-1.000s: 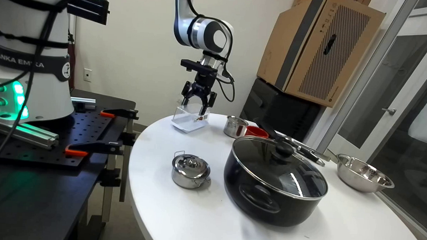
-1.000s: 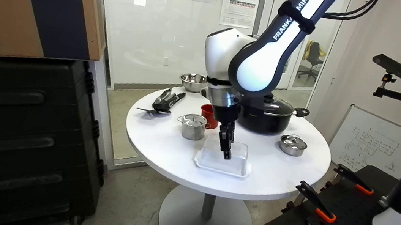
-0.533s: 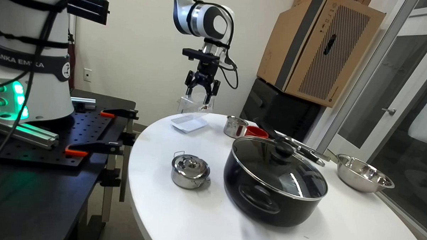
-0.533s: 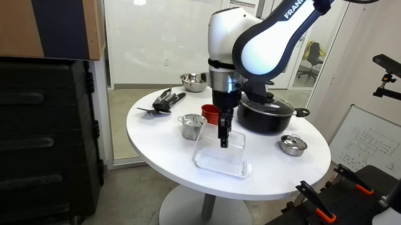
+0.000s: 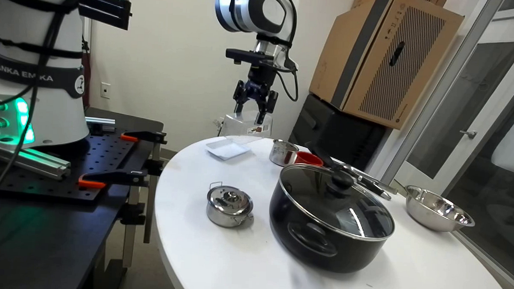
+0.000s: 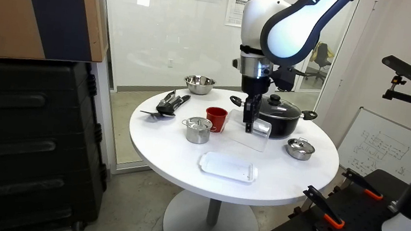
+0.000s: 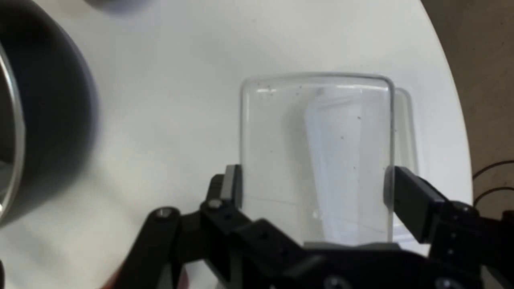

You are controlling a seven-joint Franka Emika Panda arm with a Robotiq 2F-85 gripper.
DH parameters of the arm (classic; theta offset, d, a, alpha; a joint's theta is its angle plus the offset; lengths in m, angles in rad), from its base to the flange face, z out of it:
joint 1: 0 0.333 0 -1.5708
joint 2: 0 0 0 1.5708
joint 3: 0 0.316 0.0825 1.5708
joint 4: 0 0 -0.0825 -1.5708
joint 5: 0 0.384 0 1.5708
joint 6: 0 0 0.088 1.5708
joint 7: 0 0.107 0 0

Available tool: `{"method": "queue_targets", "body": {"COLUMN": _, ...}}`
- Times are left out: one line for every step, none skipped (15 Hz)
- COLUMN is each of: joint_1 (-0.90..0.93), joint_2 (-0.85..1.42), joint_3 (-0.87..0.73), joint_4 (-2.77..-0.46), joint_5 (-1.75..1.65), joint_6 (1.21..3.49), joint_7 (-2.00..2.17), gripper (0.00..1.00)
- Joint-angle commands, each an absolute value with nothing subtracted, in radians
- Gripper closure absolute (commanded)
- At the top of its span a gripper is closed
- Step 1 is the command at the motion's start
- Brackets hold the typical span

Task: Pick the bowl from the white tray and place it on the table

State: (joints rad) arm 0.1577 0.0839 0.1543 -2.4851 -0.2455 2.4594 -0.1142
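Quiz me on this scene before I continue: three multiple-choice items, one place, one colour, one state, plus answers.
1. On what does the small rectangular white tray rest?
A) black bench B) steel bowl C) large round white table

2. What colour is the flared cup beside the taller lidded steel pot?
A) red B) blue C) green

3. What is the black two-fingered gripper doing?
A) hanging open, empty B) holding the clear boxy plastic container C) shut, empty

1 C: both exterior views show it there.
2 A: both exterior views show red.
3 B: in the wrist view, fingers meet the container's opposite sides.
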Motion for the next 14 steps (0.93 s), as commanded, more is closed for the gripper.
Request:
{"method": "queue_targets", "body": {"joint_1": 0.107, "joint_2": 0.098, "joint_3": 0.106, "joint_4": -2.487, "joint_5": -0.225, "joint_6": 2.43, "joint_7": -0.121, "gripper": 0.36}}
{"method": "queue_targets", "body": {"joint_1": 0.096, "joint_2": 0.107, "joint_3": 0.095, "joint_4": -2.481, "joint_5": -0.226, "joint_6": 2.422, "joint_7": -0.119, "gripper": 0.36}}
{"method": "queue_targets", "body": {"joint_1": 0.088, "joint_2": 0.119, "joint_3": 0.087, "joint_4": -2.476, "joint_5": -0.23, "joint_6": 2.417, "joint_7": -0.115, "gripper": 0.36}}
{"method": "queue_targets", "body": {"joint_1": 0.082, "joint_2": 0.132, "joint_3": 0.082, "joint_4": -2.473, "joint_5": -0.232, "joint_6": 2.417, "joint_7": -0.112, "gripper": 0.36}}
{"method": "queue_targets", "body": {"joint_1": 0.079, "joint_2": 0.149, "joint_3": 0.077, "joint_4": -2.467, "joint_5": -0.239, "joint_6": 2.426, "joint_7": -0.101, "gripper": 0.36}}
{"method": "queue_targets", "body": {"joint_1": 0.078, "joint_2": 0.162, "joint_3": 0.072, "joint_4": -2.463, "joint_5": -0.247, "joint_6": 2.434, "joint_7": -0.09, "gripper": 0.36}}
{"method": "queue_targets", "body": {"joint_1": 0.079, "joint_2": 0.181, "joint_3": 0.065, "joint_4": -2.453, "joint_5": -0.26, "joint_6": 2.436, "joint_7": -0.07, "gripper": 0.36}}
{"method": "queue_targets", "body": {"joint_1": 0.08, "joint_2": 0.197, "joint_3": 0.062, "joint_4": -2.444, "joint_5": -0.264, "joint_6": 2.438, "joint_7": -0.061, "gripper": 0.36}}
{"method": "queue_targets", "body": {"joint_1": 0.082, "joint_2": 0.221, "joint_3": 0.057, "joint_4": -2.431, "joint_5": -0.271, "joint_6": 2.438, "joint_7": -0.049, "gripper": 0.36}}
{"method": "queue_targets", "body": {"joint_1": 0.085, "joint_2": 0.242, "joint_3": 0.054, "joint_4": -2.419, "joint_5": -0.277, "joint_6": 2.438, "joint_7": -0.034, "gripper": 0.36}}
{"method": "queue_targets", "body": {"joint_1": 0.087, "joint_2": 0.263, "joint_3": 0.051, "joint_4": -2.406, "joint_5": -0.281, "joint_6": 2.441, "joint_7": -0.024, "gripper": 0.36}}
{"method": "queue_targets", "body": {"joint_1": 0.09, "joint_2": 0.286, "joint_3": 0.047, "joint_4": -2.389, "joint_5": -0.285, "joint_6": 2.44, "joint_7": -0.009, "gripper": 0.36}}
{"method": "queue_targets", "body": {"joint_1": 0.093, "joint_2": 0.309, "joint_3": 0.043, "joint_4": -2.374, "joint_5": -0.289, "joint_6": 2.445, "joint_7": 0.001, "gripper": 0.36}}
{"method": "queue_targets", "body": {"joint_1": 0.097, "joint_2": 0.33, "joint_3": 0.04, "joint_4": -2.36, "joint_5": -0.291, "joint_6": 2.443, "joint_7": 0.011, "gripper": 0.36}}
